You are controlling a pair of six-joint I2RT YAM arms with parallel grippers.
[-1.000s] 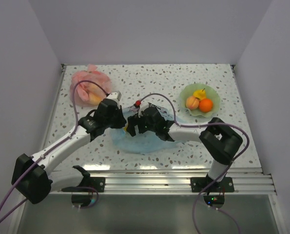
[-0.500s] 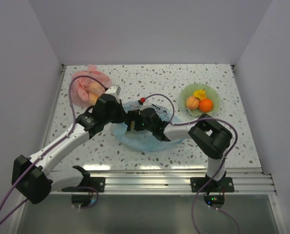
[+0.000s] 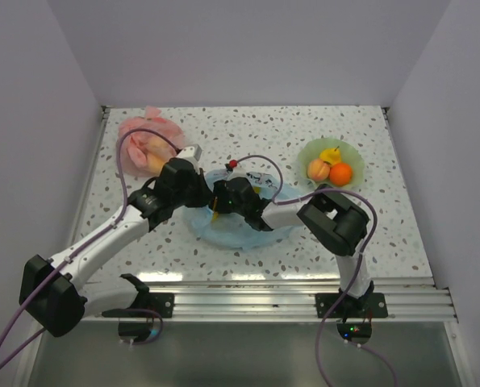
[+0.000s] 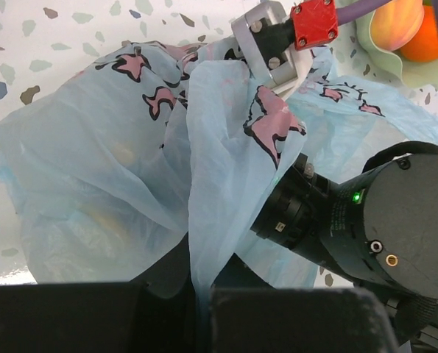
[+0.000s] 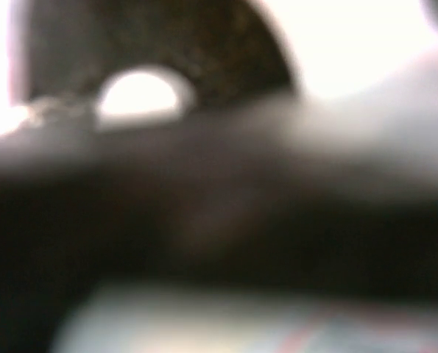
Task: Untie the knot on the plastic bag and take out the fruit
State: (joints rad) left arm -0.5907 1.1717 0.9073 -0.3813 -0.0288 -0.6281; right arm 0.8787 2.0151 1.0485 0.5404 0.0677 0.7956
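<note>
The plastic bag [image 3: 244, 232], thin light-blue film printed with pink figures, is seen crumpled at mid-table between the two arms. On its left side a fold of film is pinched by the clenched left gripper [image 4: 202, 312]. Just to the right, the right gripper [image 3: 220, 201] is buried in the film. Whether it is released or clenched cannot be told, as its own view is blurred. A pink-red bag [image 3: 147, 137] is seen far left, and a green plate [image 3: 306, 152] with three fruits [image 3: 318, 169] far right, both apart from the blue bag. The bag's near edge is kept short of the metal rail [image 3: 288, 294]; the table [image 3: 385, 234] is bounded by walls [image 3: 38, 121] on three sides.
</note>
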